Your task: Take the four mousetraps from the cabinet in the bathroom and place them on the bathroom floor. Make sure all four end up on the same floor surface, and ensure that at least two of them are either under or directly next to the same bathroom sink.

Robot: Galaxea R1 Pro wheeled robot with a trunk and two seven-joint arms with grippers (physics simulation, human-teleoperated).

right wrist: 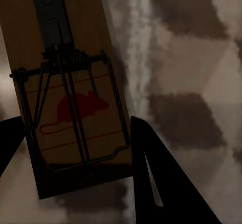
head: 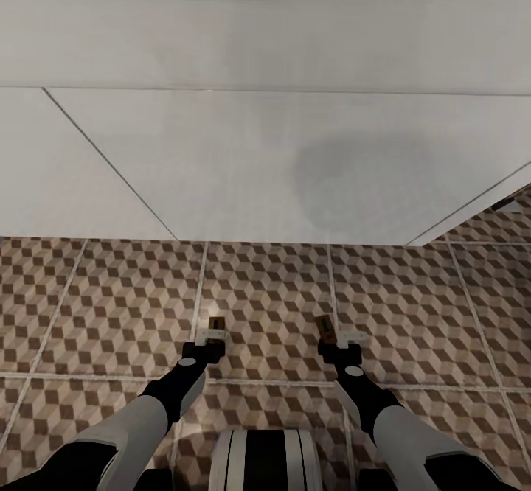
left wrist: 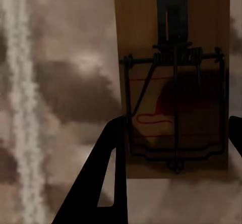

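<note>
Fingers (left wrist: 103,183) of the left gripper (head: 214,335) are clamping one mousetrap (head: 216,323) by its short end; in the left wrist view the dark finger is pressing on one long edge of the board (left wrist: 174,82), the other finger (left wrist: 236,138) is just showing at the frame edge on the opposite side. Wire bar and red mouse mark are facing the camera.

Right gripper (head: 341,342) is doing the same: fingers (right wrist: 151,173) are closing on both long edges of a second mousetrap (head: 325,328), board (right wrist: 65,93) sitting a bit skewed between them, red mouse print readable.

Both arms are reaching forward and down, side by side, well apart from each other. Both traps are sticking out ahead of the fingertips, over the bathroom floor (head: 265,292) with the cube-pattern tiles and pale grout lines. Cannot tell whether either board is touching the tiles or hovering just above.

Just ahead, a big white straight-edged body is blocking the way: the sink (head: 243,159), its smooth plain front meeting the floor across nearly the full width of the head view. A grey shadow patch is lying on its right part. Thin seams are running diagonally across the white face. To the far right the white body is ending at an angle and more tiles are showing past it. Robot's white and black trunk (head: 265,458) is showing low between the arms.
</note>
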